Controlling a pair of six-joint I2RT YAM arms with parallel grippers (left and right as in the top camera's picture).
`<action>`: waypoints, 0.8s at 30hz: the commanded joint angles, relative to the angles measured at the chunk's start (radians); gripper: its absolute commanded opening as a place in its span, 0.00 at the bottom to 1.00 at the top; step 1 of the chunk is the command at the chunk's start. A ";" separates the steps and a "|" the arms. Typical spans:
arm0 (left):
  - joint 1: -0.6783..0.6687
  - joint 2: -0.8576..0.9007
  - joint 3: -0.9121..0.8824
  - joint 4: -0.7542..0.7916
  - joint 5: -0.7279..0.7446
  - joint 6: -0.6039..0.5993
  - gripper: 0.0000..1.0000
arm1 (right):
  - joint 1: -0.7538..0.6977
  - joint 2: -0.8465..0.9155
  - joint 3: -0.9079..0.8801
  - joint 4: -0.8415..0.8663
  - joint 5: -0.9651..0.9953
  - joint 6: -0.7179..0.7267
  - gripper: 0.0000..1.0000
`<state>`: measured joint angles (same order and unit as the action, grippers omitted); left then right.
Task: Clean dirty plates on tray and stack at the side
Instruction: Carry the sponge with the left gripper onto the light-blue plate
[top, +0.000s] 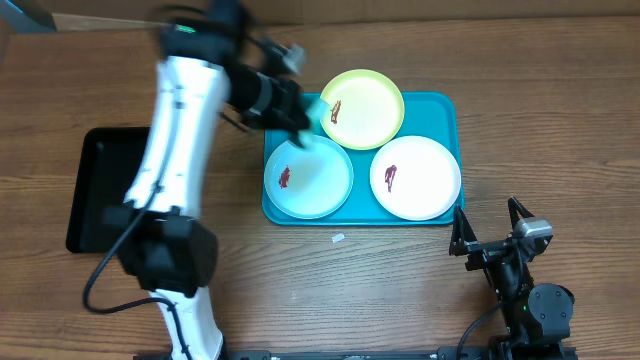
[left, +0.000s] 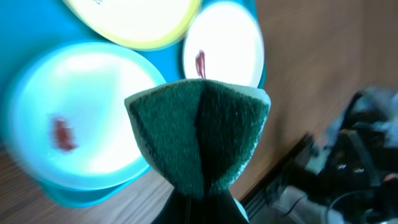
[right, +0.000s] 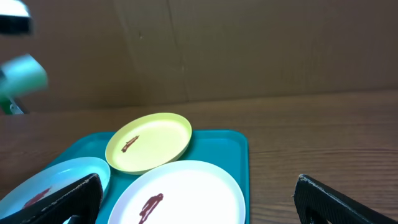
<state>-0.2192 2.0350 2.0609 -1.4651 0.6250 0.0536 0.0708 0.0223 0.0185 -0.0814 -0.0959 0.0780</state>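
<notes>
Plates: the yellow-green plate (top: 365, 108), the bluish-white plate (top: 310, 180) and the white plate (top: 415, 178) lie flat in the tray (top: 440, 105), each with a reddish-brown smear (top: 390, 176).
Left end effector: the left end effector (top: 312, 115) is clamped on a sponge (left: 199, 137), which is folded with its dark green face outward.
Plates relative to it: from overhead the sponge sits over the tray's upper-left part, at the left rim of the yellow-green plate and just above the bluish-white one. It touches neither plate.
Left arm pose: the left arm (top: 180, 130) reaches from the near edge of the desk (top: 560, 120) up and across, with its wrist bent right toward the tray.
Right end effector: the right end effector (top: 488, 225) has its fingers spread apart and holds nothing. It is raised over the desk near the tray's lower-right corner.
Left wrist view: the bluish-white plate's smear appears left of the sponge and the white plate's smear above it. The picture is blurred.
Right wrist view: the white plate is nearest and the yellow-green one is behind it. The raised tray rim shows here.
Overhead only: a black tray (top: 100, 180) left of the arm, and a small white scrap (top: 338, 238) on the desk below the tray.
</notes>
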 joint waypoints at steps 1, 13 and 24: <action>-0.109 -0.006 -0.155 0.109 -0.133 -0.148 0.04 | -0.006 0.000 -0.010 0.004 0.014 0.000 1.00; -0.234 -0.006 -0.489 0.486 -0.482 -0.613 0.04 | -0.006 0.000 -0.010 0.004 0.014 0.000 1.00; -0.228 -0.006 -0.513 0.528 -0.468 -0.583 0.04 | -0.006 0.000 -0.010 0.004 0.014 0.000 1.00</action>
<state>-0.4362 2.0350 1.5585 -0.9413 0.1612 -0.5228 0.0708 0.0227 0.0185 -0.0826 -0.0959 0.0780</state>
